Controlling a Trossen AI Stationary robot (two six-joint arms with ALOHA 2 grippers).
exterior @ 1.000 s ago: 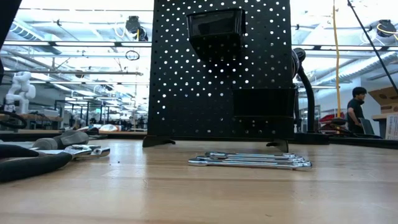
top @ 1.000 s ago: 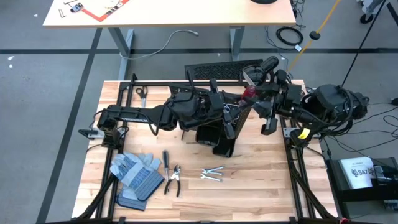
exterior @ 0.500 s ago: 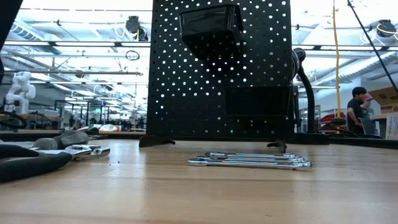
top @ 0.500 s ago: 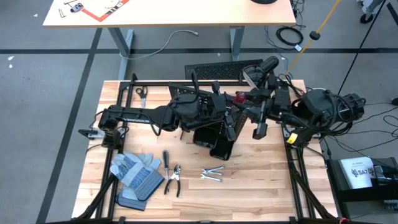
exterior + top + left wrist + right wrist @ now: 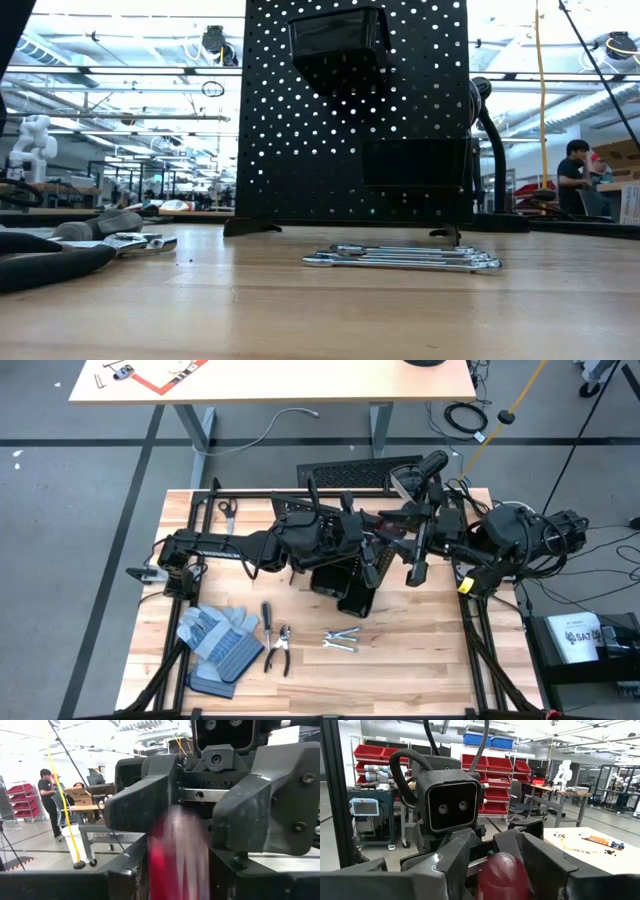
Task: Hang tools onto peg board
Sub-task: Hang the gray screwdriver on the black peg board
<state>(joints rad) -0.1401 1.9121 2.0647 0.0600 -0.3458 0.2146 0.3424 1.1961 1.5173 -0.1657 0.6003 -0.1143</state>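
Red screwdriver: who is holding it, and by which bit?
The red screwdriver is held by its red handle, where the left gripper and right gripper meet. Which one grips it cannot be told.

Peg board (image 5: 355, 110) stands upright mid-table, bin (image 5: 337, 45) mounted high on its face. Wrenches (image 5: 400, 259) lie flat on the table (image 5: 420, 670) in front of the board. Pliers (image 5: 279, 650) lie left of the wrenches, a screwdriver (image 5: 267, 618) just beside them, gloves (image 5: 220, 640) further left. Scissors (image 5: 227, 508) lie at the far left corner. Both arms meet above the board, left gripper (image 5: 368, 545) facing right gripper (image 5: 398, 525), a red-handled screwdriver (image 5: 177, 852) between them.
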